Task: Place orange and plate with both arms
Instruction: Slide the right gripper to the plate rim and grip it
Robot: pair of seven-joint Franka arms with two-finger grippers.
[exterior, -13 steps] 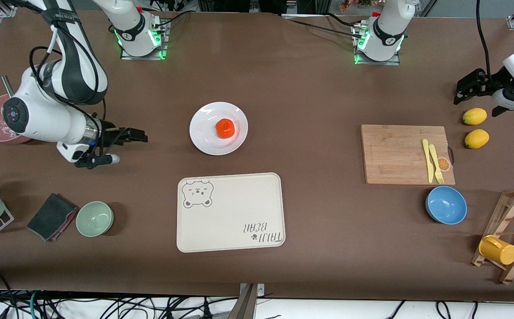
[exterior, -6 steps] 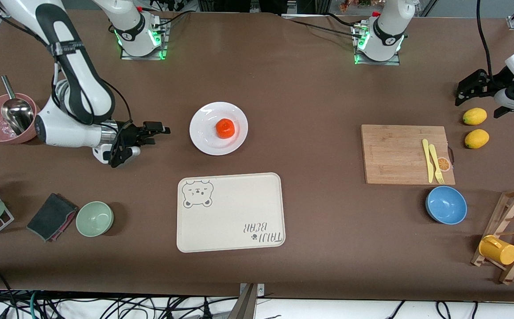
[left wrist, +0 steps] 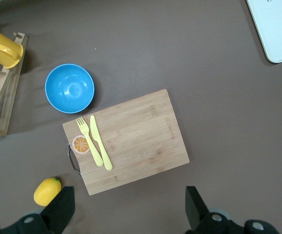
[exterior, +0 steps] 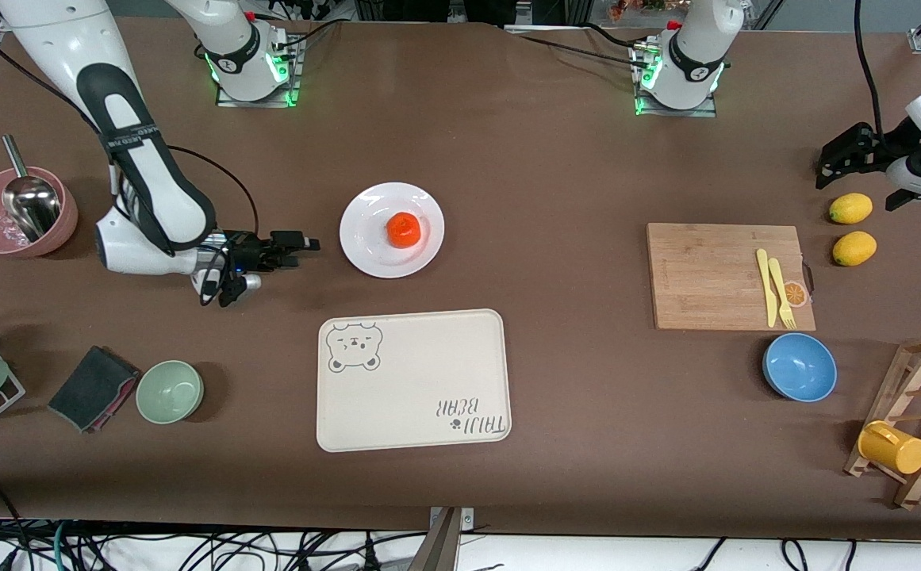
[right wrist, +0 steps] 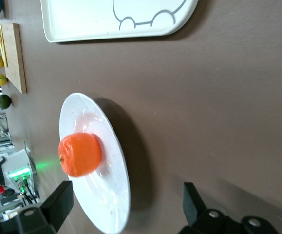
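The orange (exterior: pixel 403 229) sat on the plate (exterior: pixel 365 238), which lay on the table farther from the front camera than the bear-printed tray (exterior: pixel 412 381). The right gripper (exterior: pixel 305 244) was low beside the plate toward the right arm's end of the table, fingers spread wide and empty, aimed at the rim without touching it. The left gripper (exterior: pixel 829 168) waited up in the air near the two lemons (exterior: pixel 850 208), jaws apart and holding nothing. The cutting board (exterior: pixel 714 277) lay toward the left arm's end.
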